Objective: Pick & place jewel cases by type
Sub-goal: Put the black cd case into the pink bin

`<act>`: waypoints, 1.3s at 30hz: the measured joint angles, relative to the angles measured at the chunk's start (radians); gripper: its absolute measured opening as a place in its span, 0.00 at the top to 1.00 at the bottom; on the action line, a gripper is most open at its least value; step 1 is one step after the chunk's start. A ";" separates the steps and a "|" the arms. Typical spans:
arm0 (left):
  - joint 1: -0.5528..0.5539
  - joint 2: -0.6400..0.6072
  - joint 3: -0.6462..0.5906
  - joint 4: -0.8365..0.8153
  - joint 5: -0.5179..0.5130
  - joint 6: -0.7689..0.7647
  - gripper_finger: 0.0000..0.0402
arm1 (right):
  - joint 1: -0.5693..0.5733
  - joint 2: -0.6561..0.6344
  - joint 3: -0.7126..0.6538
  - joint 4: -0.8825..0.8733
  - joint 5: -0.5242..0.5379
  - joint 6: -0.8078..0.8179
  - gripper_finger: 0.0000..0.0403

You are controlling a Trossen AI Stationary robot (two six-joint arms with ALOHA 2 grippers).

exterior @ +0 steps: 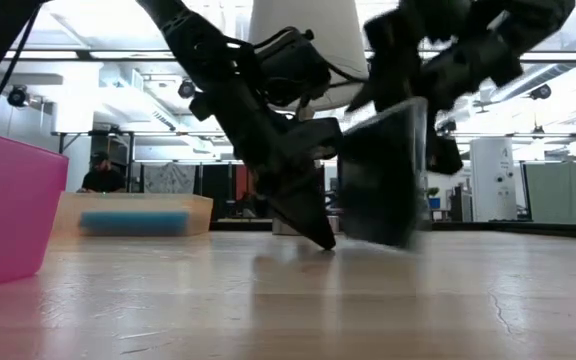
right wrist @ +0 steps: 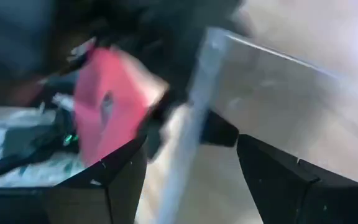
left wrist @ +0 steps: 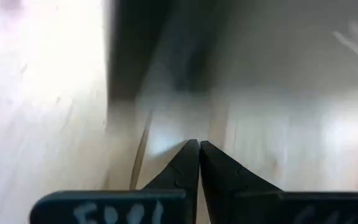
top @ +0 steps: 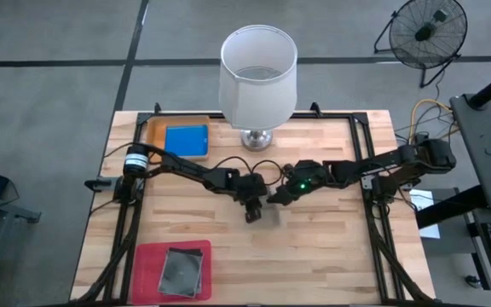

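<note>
While the left gripper [top: 253, 213] sits pinched together at bench [top: 331, 247] centre, the right gripper [top: 276, 198] is part open around a grey jewel case [exterior: 383, 175] at its three o'clock.

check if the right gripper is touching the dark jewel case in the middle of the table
Touching. The right wrist view shows the dark jewel case standing on edge between the right gripper fingers; the low view shows it tilted up off the table.

Blue case [top: 186, 140], pink tray [top: 150, 266] (orange tray [top: 155, 130])
</note>
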 joint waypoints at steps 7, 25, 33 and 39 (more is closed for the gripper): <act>0.003 0.000 0.002 -0.022 -0.007 -0.019 1.00 | 0.009 0.010 0.028 -0.051 -0.005 -0.024 0.40; 0.003 0.003 0.087 -0.097 -0.030 -0.035 1.00 | 0.012 0.012 0.030 -0.087 0.011 -0.026 0.42; -0.005 0.003 0.097 -0.125 -0.025 -0.054 1.00 | 0.012 0.010 0.030 -0.088 0.008 -0.020 0.42; -0.011 0.000 0.099 -0.139 -0.023 -0.072 1.00 | 0.012 0.009 0.030 -0.101 0.007 0.002 0.42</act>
